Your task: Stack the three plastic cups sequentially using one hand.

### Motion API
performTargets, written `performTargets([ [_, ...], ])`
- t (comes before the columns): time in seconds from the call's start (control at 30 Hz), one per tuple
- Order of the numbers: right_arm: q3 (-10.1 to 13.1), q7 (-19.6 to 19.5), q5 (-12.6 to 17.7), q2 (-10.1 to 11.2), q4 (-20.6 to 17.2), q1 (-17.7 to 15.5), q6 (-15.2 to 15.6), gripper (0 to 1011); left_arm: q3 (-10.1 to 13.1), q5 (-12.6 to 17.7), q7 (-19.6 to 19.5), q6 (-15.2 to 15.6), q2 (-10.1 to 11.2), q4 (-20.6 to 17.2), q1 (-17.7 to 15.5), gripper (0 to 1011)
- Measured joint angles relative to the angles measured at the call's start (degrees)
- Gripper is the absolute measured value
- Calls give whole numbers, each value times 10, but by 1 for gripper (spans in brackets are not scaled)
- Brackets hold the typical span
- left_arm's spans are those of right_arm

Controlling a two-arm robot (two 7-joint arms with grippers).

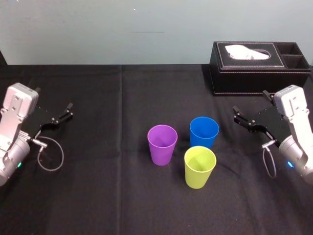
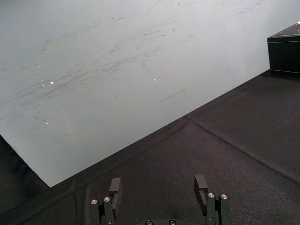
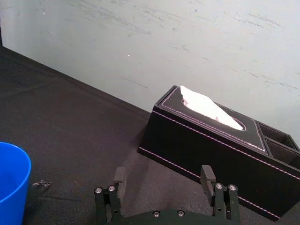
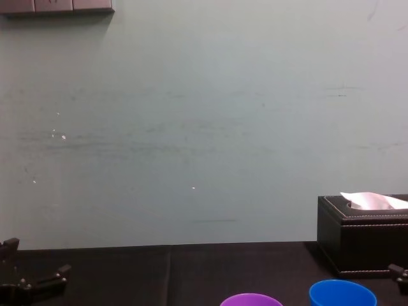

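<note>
Item 1. Purple cup (image 1: 162,144): upright, mouth up, on the black cloth (image 1: 98,196) near the table's middle. It sits at the 9 o'clock side of the cup group, a narrow gap away from the other two.

Item 2. Blue cup (image 1: 204,132): upright, mouth up, at 1 o'clock in the group and farthest from the robot. Its rim also shows at the lower edge of the chest view.

Item 3. Yellow-green cup (image 1: 199,166): upright, mouth up, at 5 o'clock in the group and nearest the robot. It is just in front of the blue cup; whether the two touch cannot be told.

Item 4. Left gripper (image 2: 159,185): at 9 o'clock of the table, well apart from the cups. It hangs above the cloth with its jaws spread wide and nothing between them.

Item 5. Right gripper (image 3: 164,174): at 3 o'clock of the table, beyond the blue cup and just in front of the tissue box. Its jaws are spread wide and hold nothing.

Item 6. Tissue box (image 1: 259,61): black with pale stitching, at 2 o'clock against the wall (image 4: 191,127). A white tissue (image 3: 206,108) stands out of its slot. Two open compartments (image 1: 293,54) are at its right end.
</note>
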Motion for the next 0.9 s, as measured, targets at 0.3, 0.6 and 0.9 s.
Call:
performTargets([
  [0.3, 0, 0, 0, 0, 0, 0, 0, 1003, 0, 0, 0, 0, 0, 0, 0, 1011],
  [0.6, 0, 0, 0, 0, 0, 0, 0, 1003, 0, 0, 0, 0, 0, 0, 0, 1011],
  [0.9, 7, 9, -1, -2, -8, -5, 1, 1003, 0, 0, 0, 0, 0, 0, 0, 1011],
])
